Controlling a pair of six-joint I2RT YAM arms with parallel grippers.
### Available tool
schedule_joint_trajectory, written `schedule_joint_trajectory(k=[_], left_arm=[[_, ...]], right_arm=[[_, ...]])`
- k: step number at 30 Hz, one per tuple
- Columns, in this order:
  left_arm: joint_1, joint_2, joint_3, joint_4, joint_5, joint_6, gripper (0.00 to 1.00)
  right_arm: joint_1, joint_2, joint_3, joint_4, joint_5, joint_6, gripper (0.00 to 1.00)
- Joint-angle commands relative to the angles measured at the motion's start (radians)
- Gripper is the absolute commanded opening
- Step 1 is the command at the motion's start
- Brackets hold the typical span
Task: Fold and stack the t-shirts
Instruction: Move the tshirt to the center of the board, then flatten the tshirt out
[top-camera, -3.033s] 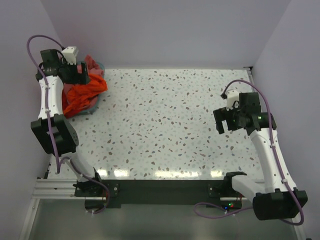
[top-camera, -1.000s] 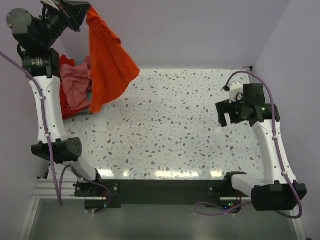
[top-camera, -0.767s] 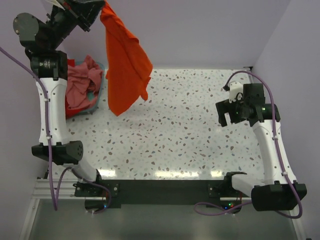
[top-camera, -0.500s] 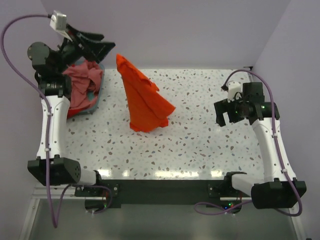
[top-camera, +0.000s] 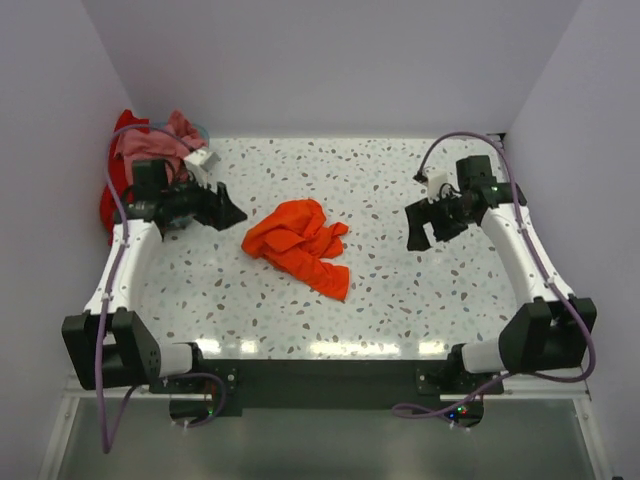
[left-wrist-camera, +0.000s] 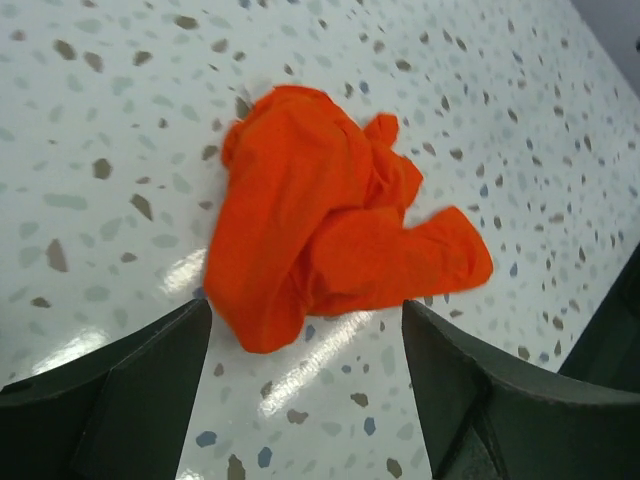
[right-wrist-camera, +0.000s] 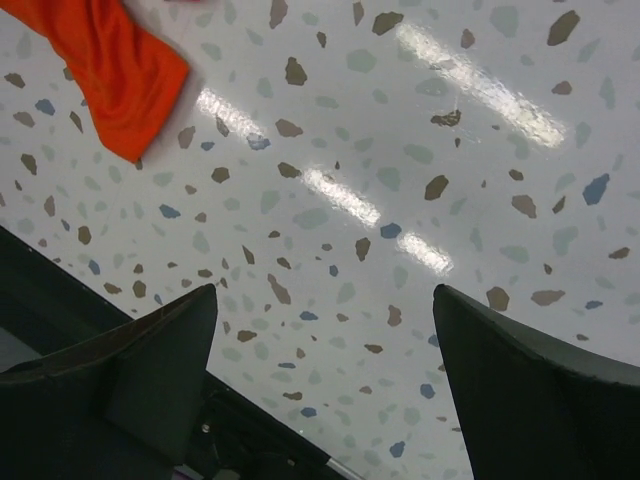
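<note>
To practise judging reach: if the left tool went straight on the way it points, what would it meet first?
Probably the crumpled bright orange cloth t-shirt, lying just ahead of the open left tool on the speckled white table; depth is unclear.

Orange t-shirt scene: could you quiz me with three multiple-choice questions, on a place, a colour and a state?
1. The orange t-shirt lies: A in a gripper; B crumpled on the table; C folded on a stack.
2. The far-left pile shows: A pink and red; B blue and green; C white only.
3. The left gripper is: A shut on cloth; B open, empty; C out of view.
Answers: B, it lies bunched mid-table; A, pink cloth beside red; B, its jaws stand apart, nothing between.
</note>
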Motion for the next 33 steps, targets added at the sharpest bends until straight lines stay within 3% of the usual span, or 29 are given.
schedule_joint_trajectory(k=[1, 7, 12, 17, 22, 28, 33], left_arm=[[-0.147, -0.11, -0.111, -0.127, -0.043, 0.279, 0.81], [-0.324, -0.181, -0.285, -0.026, -0.184, 0.359, 0.81], [-0.324, -0.157, -0.302, 0.04, -0.221, 0.32, 0.83], [-0.324, -0.103, -0.264, 0.051, -0.227, 0.315, 0.79], [-0.324, -0.043, -0.218, 0.045, -0.221, 0.338, 0.78], [-0.324, 0.018, -0.172, 0.04, -0.223, 0.359, 0.78], [-0.324, 0.047, -0.146, 0.042, -0.213, 0.329, 0.78]], right_arm=[[0.037, 0.065, 0.024, 0.109, -0.077, 0.066, 0.9], [0.135, 0.275, 0.096, 0.252, -0.084, 0.167, 0.78], [0.235, 0.457, 0.194, 0.374, -0.065, 0.224, 0.69], [0.296, 0.616, 0.314, 0.438, -0.067, 0.249, 0.6], [0.319, 0.766, 0.433, 0.427, -0.079, 0.226, 0.6], [0.342, 0.832, 0.484, 0.415, -0.11, 0.197, 0.59], [0.351, 0.835, 0.466, 0.396, -0.149, 0.18, 0.44]])
